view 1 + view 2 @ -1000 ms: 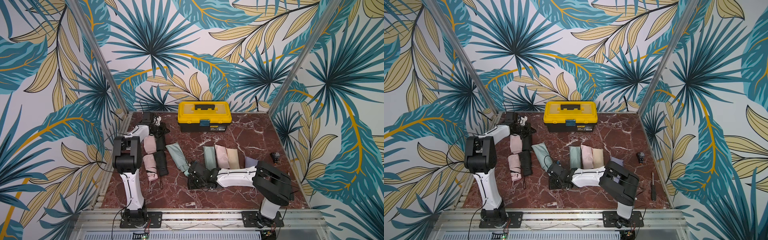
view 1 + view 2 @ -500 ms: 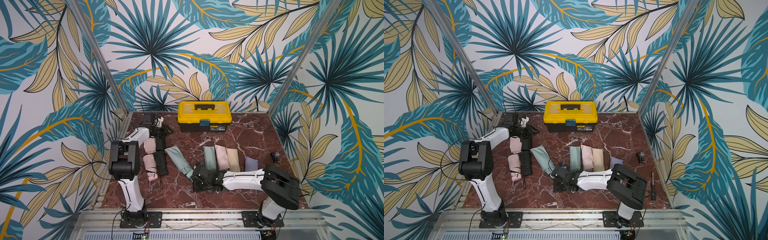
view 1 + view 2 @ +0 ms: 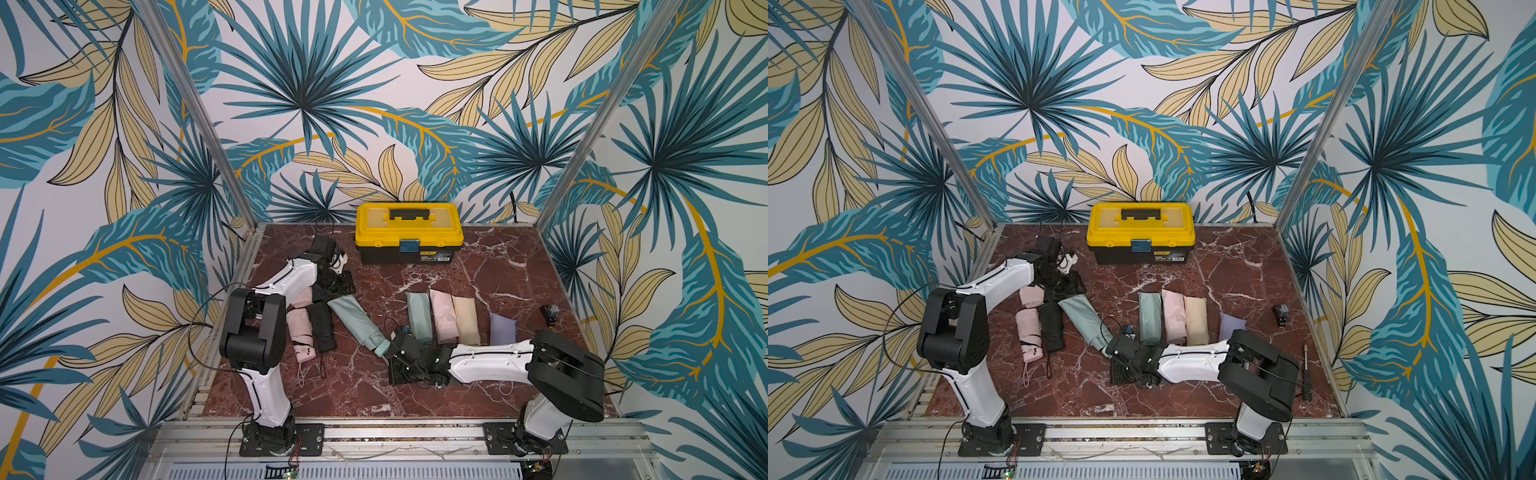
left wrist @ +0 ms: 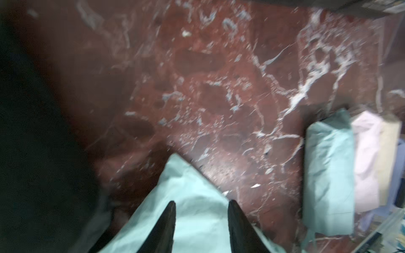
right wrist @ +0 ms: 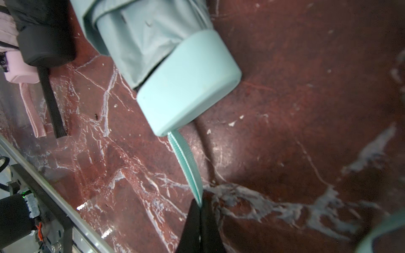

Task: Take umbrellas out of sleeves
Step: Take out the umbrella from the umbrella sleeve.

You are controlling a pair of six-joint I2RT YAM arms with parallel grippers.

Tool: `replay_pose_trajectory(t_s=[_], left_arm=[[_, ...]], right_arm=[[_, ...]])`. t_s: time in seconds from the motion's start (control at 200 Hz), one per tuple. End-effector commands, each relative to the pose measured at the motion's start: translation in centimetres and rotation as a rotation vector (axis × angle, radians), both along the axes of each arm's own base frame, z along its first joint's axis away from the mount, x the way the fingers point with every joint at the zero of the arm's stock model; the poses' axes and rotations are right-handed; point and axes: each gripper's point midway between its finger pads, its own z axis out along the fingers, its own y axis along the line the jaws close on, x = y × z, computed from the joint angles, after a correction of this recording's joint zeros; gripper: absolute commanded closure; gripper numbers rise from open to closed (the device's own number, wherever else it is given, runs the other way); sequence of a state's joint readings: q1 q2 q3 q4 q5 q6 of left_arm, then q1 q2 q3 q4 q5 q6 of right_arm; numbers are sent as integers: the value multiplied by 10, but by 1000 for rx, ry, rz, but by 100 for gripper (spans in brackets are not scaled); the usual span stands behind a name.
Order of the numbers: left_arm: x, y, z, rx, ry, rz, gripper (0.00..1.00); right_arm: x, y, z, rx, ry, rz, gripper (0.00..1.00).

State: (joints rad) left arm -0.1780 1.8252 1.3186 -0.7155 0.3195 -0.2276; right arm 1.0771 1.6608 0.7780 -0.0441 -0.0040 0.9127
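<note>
Step in hand: drawing the mint umbrella [image 3: 359, 326] out of its mint sleeve [image 4: 186, 181]. The bundle lies slantwise on the bench [image 3: 478, 270] in front of the toolbox [image 3: 409, 237], with the sleeve end toward the toolbox and the handle [image 5: 188, 87] end away from it.

The right gripper [image 5: 200, 203] has its jaws clamped together on the tip of the mint wrist loop [image 5: 186, 162], which runs straight from the handle. The left gripper [image 4: 201, 202] has its jaws apart over the limp sleeve corner nearest the toolbox. They don't look to be pinching it, though that wrist view is blurred.

To do this well, the sleeve likely needs anchoring, or the whole bundle slides with the pull. The left jaws should close on fabric only, at the empty corner, not on the umbrella tip inside. The right arm should pull along the umbrella's own line, away from the toolbox, low to the bench and steady. The loop is thin and could slip out.

How far the umbrella is out cannot be told. The row of four bundles [image 3: 444, 316] in front of the toolbox looks still sleeved.
</note>
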Motion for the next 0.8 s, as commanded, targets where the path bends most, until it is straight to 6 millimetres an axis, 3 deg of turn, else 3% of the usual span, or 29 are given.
replay_pose_trajectory(t_s=[0.0, 0.25, 0.511, 0.796], left_arm=[[-11, 25, 14, 148, -32, 12, 56], [-12, 12, -4, 101, 41, -31, 52], [7, -1, -17, 68, 65, -50, 53], [8, 4, -22, 134, 55, -58, 53]], right_arm=[[-10, -21, -19, -73, 18, 7, 100], [-13, -22, -20, -49, 11, 19, 100], [-14, -27, -19, -37, 2, 8, 100], [-13, -28, -19, -30, -4, 1, 100]])
